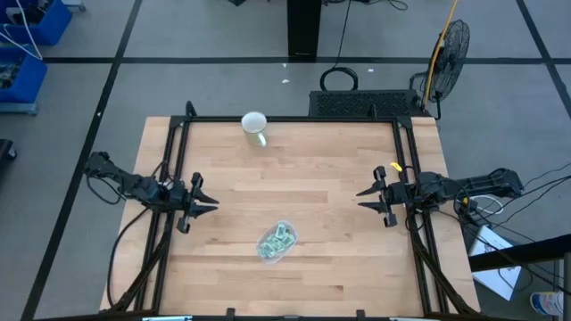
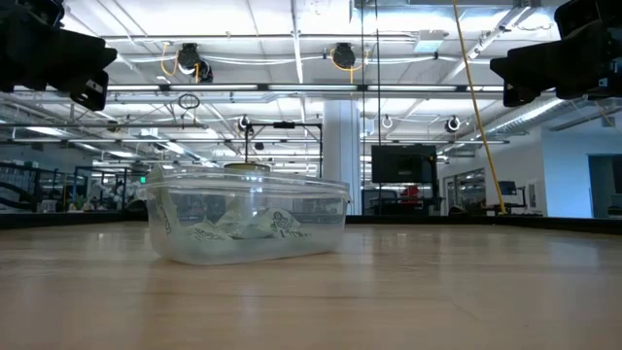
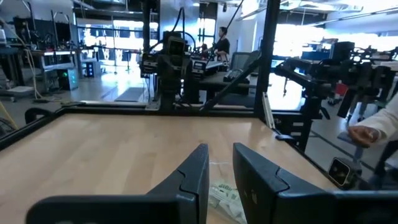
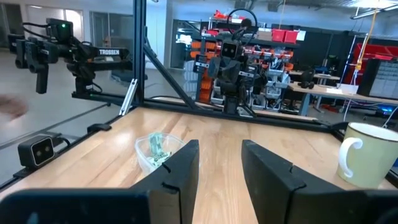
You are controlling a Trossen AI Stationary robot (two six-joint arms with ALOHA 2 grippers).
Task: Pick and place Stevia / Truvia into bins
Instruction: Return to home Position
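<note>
Pale green-and-white paper sachets (image 1: 280,237) sit piled in the shallow clear plastic bowl (image 1: 265,252) on the wooden bench (image 1: 312,169). My left gripper (image 1: 207,201) and right gripper (image 1: 366,198) hang spread and empty at opposite sides, clear of it. Home pose, I reckon.

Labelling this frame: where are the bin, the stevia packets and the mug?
bin (image 2: 301,199), low view, clear side wall.
stevia packets (image 1: 282,235), high view, middle of pile.
mug (image 4: 373,155), right wrist view, body.
</note>
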